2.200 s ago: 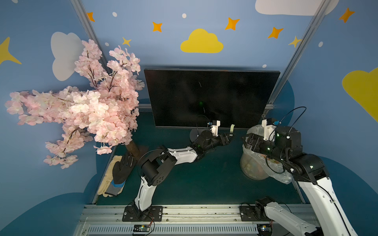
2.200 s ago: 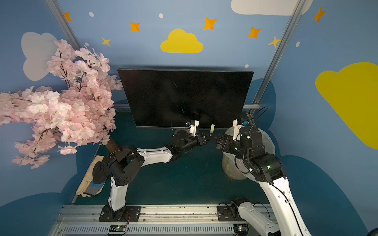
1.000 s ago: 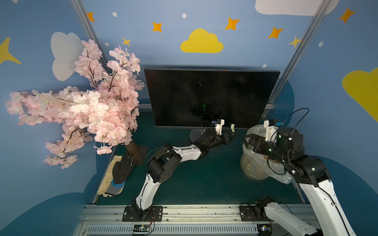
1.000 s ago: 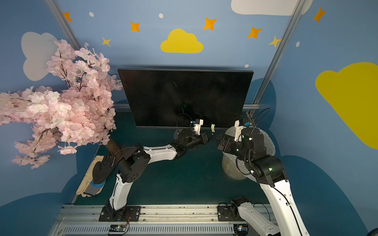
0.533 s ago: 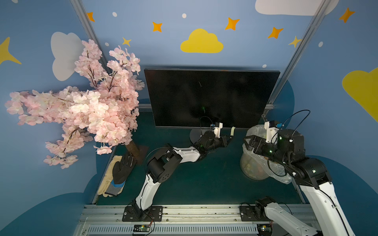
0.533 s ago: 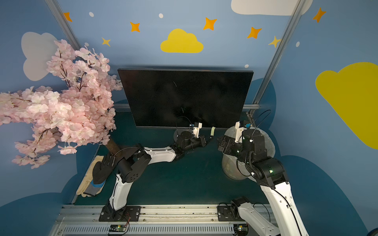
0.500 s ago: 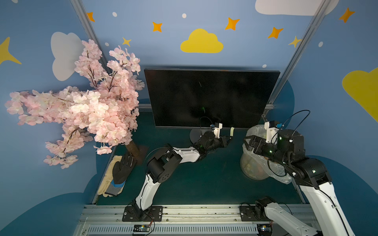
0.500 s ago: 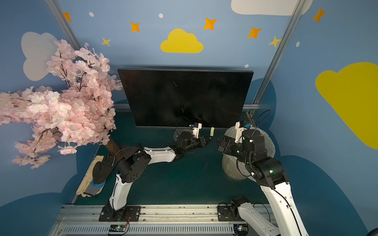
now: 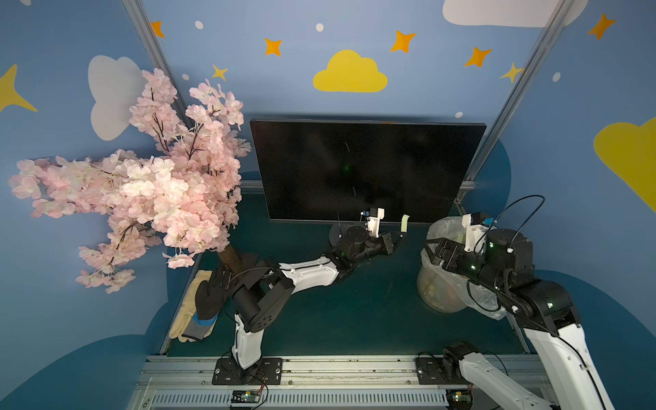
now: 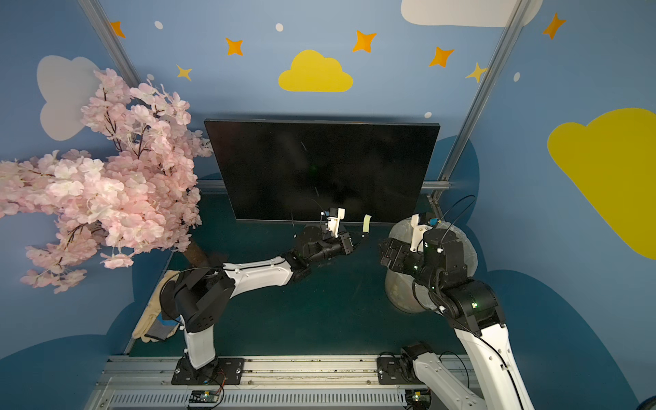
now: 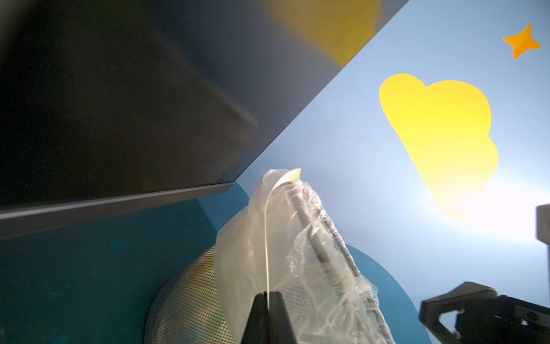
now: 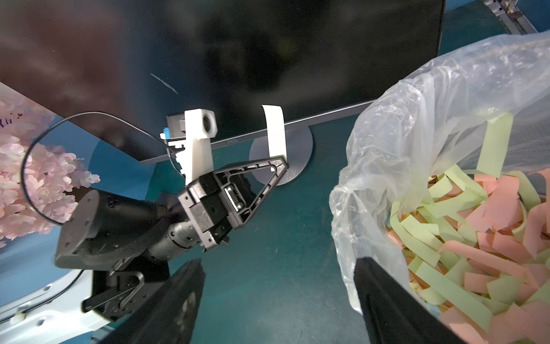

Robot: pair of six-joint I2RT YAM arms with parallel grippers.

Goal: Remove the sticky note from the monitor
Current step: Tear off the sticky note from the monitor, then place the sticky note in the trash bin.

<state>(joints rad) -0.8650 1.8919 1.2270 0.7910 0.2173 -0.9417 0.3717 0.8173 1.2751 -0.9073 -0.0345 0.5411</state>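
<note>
At nine o'clock in both top views stands a fake blossom tree (image 9: 142,184) with a rough brown trunk and papery pink petals. At its foot, around seven o'clock, lie limp fabric gloves (image 9: 188,316), cream and black.

At twelve o'clock the monitor (image 9: 365,167) is a flat, glossy black rectangle with a thin bezel, on a round brushed grey disc (image 12: 297,149).

The left gripper (image 9: 399,241) sits at five o'clock from the screen's middle, just below its lower edge. Its black triangular fingers (image 12: 268,175) are pinched tight on the bottom end of the sticky note (image 9: 405,223). This pale yellow-green paper strip stands upright with its top curling. In the left wrist view it shows edge-on as a thin line (image 11: 266,238), clear of the screen.

At three to four o'clock is a round mesh bin (image 9: 440,291) lined with crinkled clear plastic (image 12: 416,125) and heaped with green and salmon paper strips (image 12: 476,238).

The right gripper (image 12: 278,262) hovers at the bin's near rim. Its jaws are spread wide and hold nothing.
</note>
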